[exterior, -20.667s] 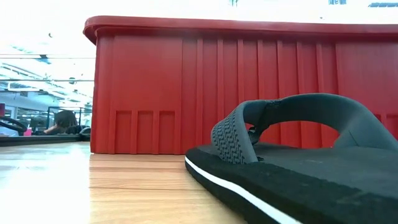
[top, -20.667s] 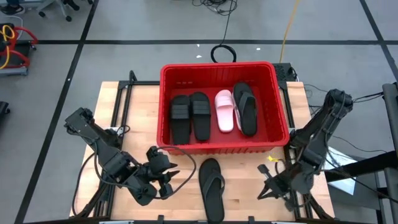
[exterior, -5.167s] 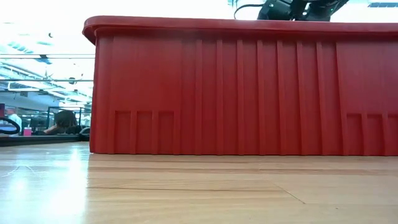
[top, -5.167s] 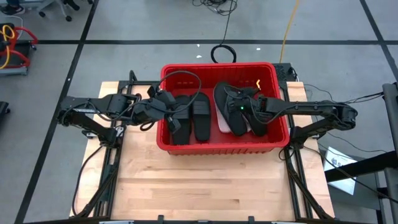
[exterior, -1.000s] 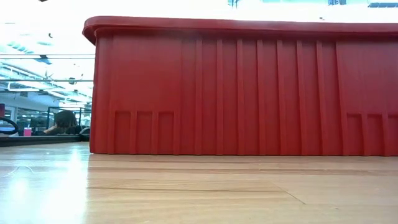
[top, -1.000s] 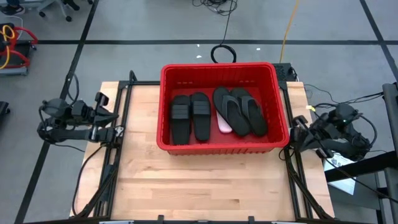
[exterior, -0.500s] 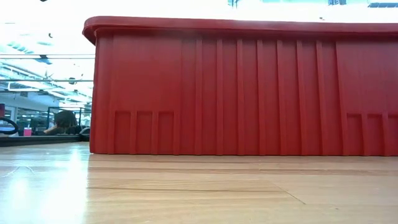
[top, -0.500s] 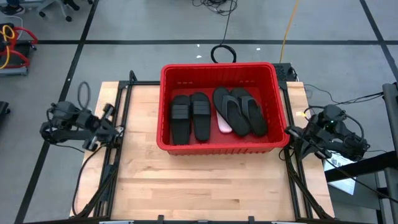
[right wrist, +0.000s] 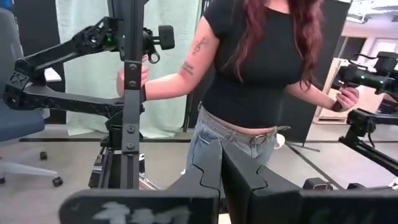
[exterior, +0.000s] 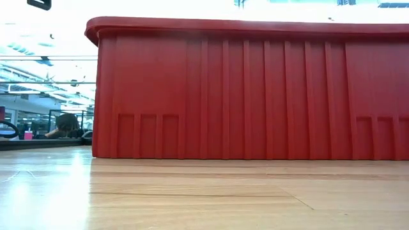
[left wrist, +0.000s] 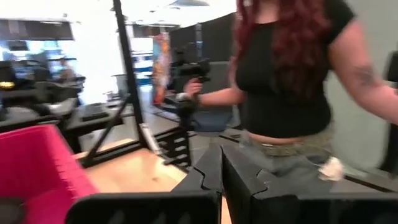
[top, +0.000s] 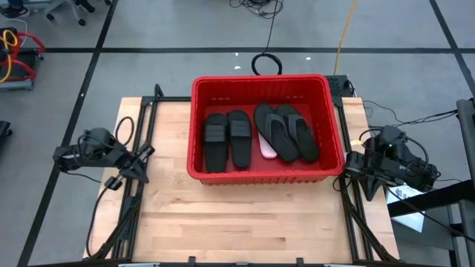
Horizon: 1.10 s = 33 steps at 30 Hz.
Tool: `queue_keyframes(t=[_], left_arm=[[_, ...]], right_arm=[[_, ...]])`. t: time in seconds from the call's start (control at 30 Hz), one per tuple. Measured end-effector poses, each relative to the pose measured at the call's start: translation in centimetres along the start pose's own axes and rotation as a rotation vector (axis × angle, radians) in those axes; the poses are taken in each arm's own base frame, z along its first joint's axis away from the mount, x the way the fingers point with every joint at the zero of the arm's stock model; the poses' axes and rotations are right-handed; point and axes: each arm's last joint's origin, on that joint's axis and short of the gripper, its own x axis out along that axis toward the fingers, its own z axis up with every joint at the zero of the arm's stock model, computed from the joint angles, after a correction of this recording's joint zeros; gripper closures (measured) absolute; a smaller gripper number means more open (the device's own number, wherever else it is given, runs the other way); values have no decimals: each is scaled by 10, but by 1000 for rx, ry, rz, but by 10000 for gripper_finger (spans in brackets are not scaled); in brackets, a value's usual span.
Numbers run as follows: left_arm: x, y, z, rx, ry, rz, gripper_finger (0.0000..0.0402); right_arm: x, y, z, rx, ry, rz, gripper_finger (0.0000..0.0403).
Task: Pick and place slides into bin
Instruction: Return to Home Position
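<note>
The red bin [top: 191, 126] stands at the table's far middle; the low view shows its near wall [exterior: 255, 96]. Inside it lie two black wide-strap slides [top: 228, 139] side by side. Beside them, two black flip-flops [top: 288, 132] rest on a pale pink slide [top: 268, 150], of which only one end shows. My left gripper [top: 137, 165] hangs shut and holds nothing, folded back at the table's left edge [left wrist: 221, 180]. My right gripper [top: 362, 178] is shut and holds nothing, folded back at the right edge [right wrist: 221, 174].
Bare wooden table [top: 237, 215] stretches from the bin to the near edge. Black frame rails [top: 137, 215] run along both sides. A person [right wrist: 261, 74] stands beyond the table's near edge, hands on the handles of two other arms [left wrist: 186, 99].
Both arms have folded back at their table edges, and both grippers have swung round toward the table's near edge. My left arm has also shifted to the left. The bin and the slides in it have not moved.
</note>
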Motion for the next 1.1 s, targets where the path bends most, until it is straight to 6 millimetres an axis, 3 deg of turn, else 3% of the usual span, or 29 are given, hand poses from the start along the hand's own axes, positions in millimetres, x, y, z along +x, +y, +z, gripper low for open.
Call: queue_keyframes(t=[0.3, 0.53, 0.7, 0.9, 1.1], left_arm=[[9, 4, -29, -24, 31, -113, 394], [10, 4, -32, -15, 20, -161, 394], [10, 4, -33, -25, 23, -161, 394], [10, 4, -33, -29, 27, -161, 394], [10, 4, -33, -20, 22, -160, 394]], right_arm=[[0, 0, -6, 53, 0, 0, 403], [0, 0, -5, 44, 0, -2, 403], [0, -2, -7, -63, 9, -52, 403], [0, -11, -24, -156, 0, -3, 403], [2, -24, -55, -193, -8, 30, 403]])
